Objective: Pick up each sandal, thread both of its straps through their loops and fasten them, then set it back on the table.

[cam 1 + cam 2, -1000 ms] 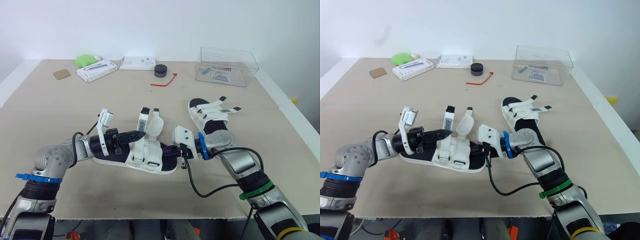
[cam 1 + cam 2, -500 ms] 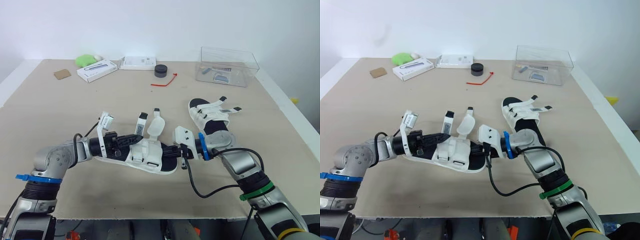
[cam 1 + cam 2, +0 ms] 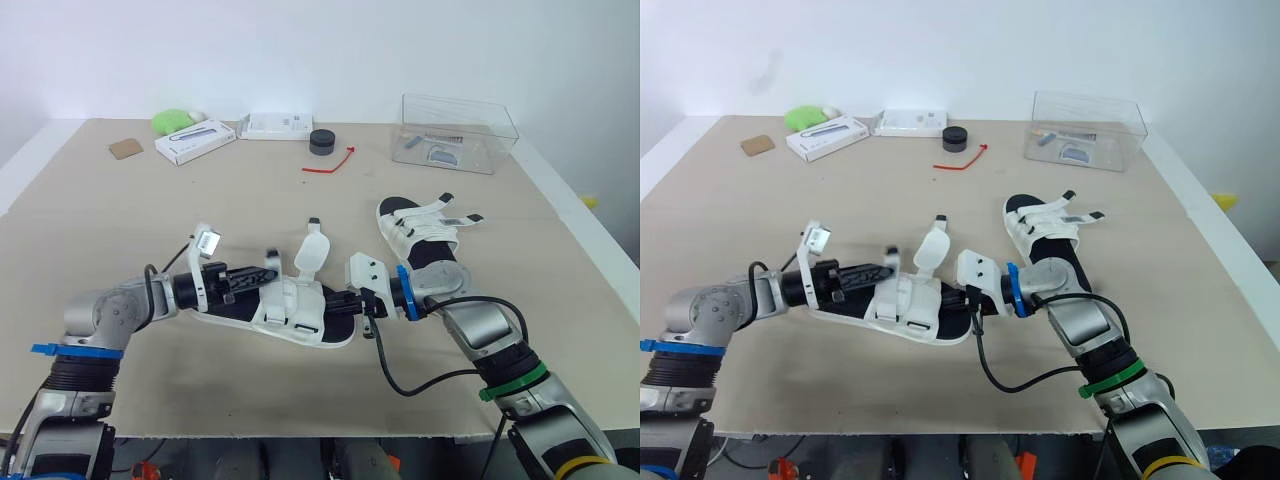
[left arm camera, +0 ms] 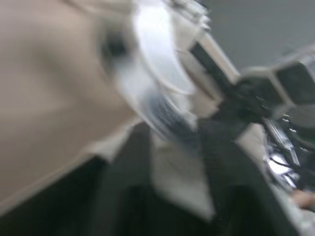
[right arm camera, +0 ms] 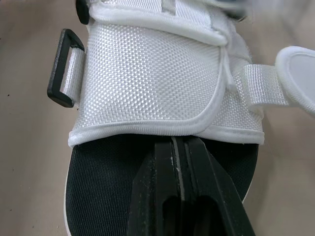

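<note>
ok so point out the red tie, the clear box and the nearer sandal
red tie [image 3: 332, 166]: left eye view, middle of its length
clear box [image 3: 488, 150]: left eye view, bare front wall near its right end
nearer sandal [image 3: 291, 305]: left eye view, white strap panel over the sole

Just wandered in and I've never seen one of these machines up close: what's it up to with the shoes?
The robot is working on a white sandal at the near side of the table. Its right gripper, fingers closed together, rests on the black footbed. The left gripper is at one strap from the other side. Another strap tab stands up unfastened. A second sandal lies further back on the robot's right, not being handled.
</note>
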